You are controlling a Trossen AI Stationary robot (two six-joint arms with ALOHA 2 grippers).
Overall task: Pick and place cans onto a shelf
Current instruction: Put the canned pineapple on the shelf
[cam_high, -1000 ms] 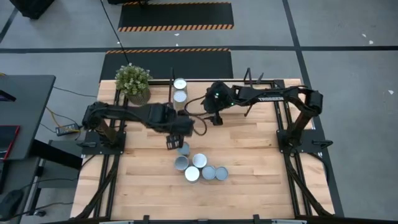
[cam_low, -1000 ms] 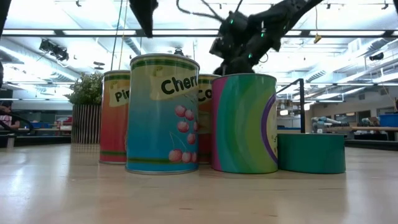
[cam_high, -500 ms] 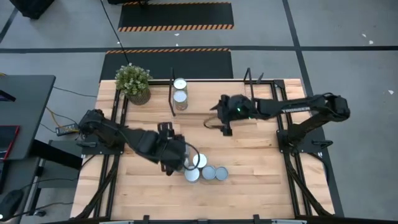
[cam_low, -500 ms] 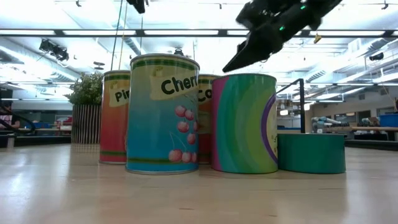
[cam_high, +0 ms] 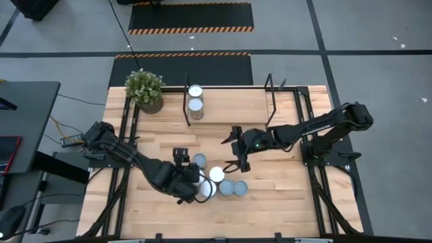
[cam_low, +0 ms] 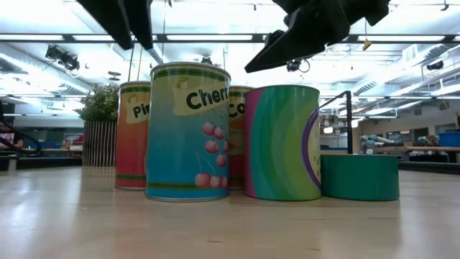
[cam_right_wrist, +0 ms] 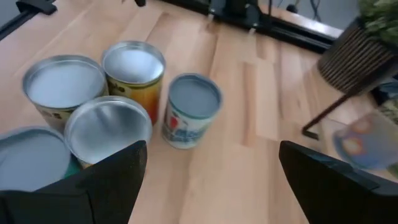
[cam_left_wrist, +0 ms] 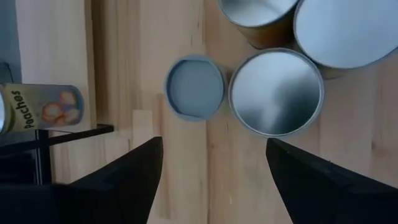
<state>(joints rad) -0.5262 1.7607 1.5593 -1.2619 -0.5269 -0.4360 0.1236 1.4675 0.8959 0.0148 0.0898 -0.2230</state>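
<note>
the potted plant [cam_high: 144, 90] stands at the far left corner of the wooden table [cam_high: 283, 192], and just beside it is the shelf [cam_high: 229, 101], with two cans [cam_high: 196, 100] already on it at the left end, one a peaches can [cam_left_wrist: 42, 107]; the rest of its surface is free.

the left gripper [cam_high: 181, 174] hangs low over the left side of the floor cluster, fingers spread wide apart and holding nothing; its wrist view looks straight down on the small blue-topped can [cam_left_wrist: 195, 88] and a wider silver-topped can [cam_left_wrist: 276, 93] close beside it.

six cans [cam_high: 217, 182] sit bunched near the middle front of the table. from table height they read as a cherries can [cam_low: 188, 131], a green striped can [cam_low: 283, 142] and a short teal tin [cam_low: 359, 176]. they look like rigid steel tins with smooth paper labels: stiff, not fragile, probably slippery on the curved wall and likely heavy if full. the safest hold seems to be across the side wall at about mid-height, fingers square to the axis, not on the rim.

the small blue-topped can stands a little apart from the others, so it offers room for both fingers; the packed ones touch, leaving no gap between them.

the right gripper [cam_high: 236, 150] is just right of the cluster, above it, also wide open and empty. the two grippers are near each other, so crowding is the main risk. open table lies between cluster and shelf.
</note>
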